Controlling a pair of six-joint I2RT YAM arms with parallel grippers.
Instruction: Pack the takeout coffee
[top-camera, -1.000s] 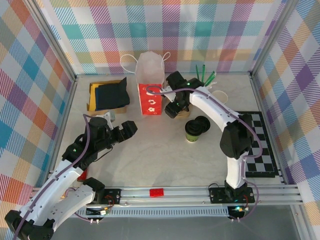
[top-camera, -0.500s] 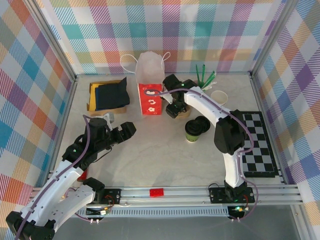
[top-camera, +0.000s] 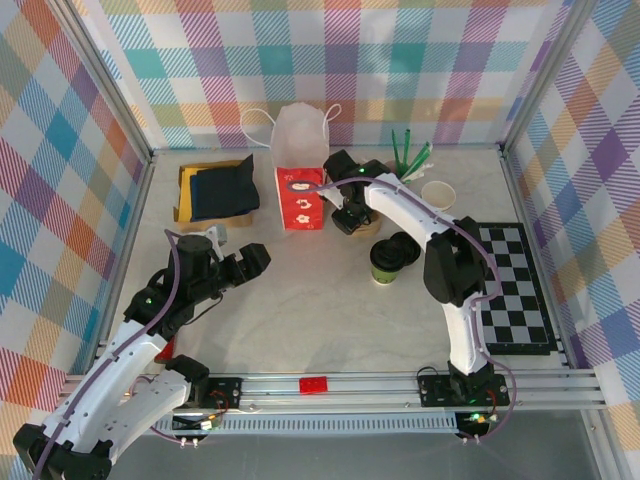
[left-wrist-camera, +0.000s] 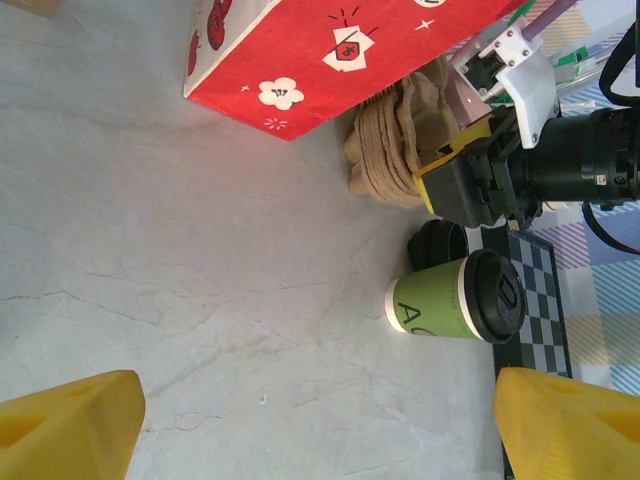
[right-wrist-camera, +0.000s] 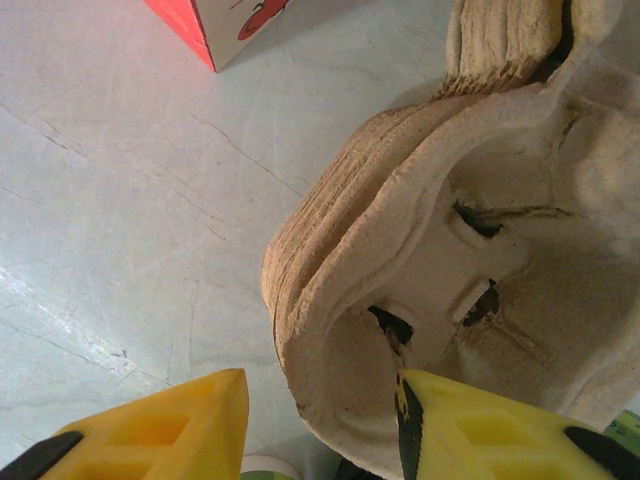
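While the takeout coffee (top-camera: 385, 262) stands upright on the bench (top-camera: 320, 320), lid on and not yet packed, we find the right hand (right-wrist-camera: 320, 420) lowered over a stack of brown cardboard carriers (right-wrist-camera: 450, 200) just behind it. Its two yellow fingers straddle the rim of the stack, one in a cup hole and one outside. A sliver of bench shows beside the outer finger, so it does not have a hold yet. The left hand (left-wrist-camera: 320, 420) hovers wide open and empty over the near left of the bench, well apart from the cup. A red paper bag (top-camera: 300, 195) stands just left of the carriers. We judge the carriers the trouble spot: they nest tightly, so a pinch on the rim may lift several at once or drag the whole stack. With the cup so near, a sliding stack or the forearm above it could knock the coffee over. A spare black lid (left-wrist-camera: 440, 240) lying between cup and carriers could also be pushed aside.
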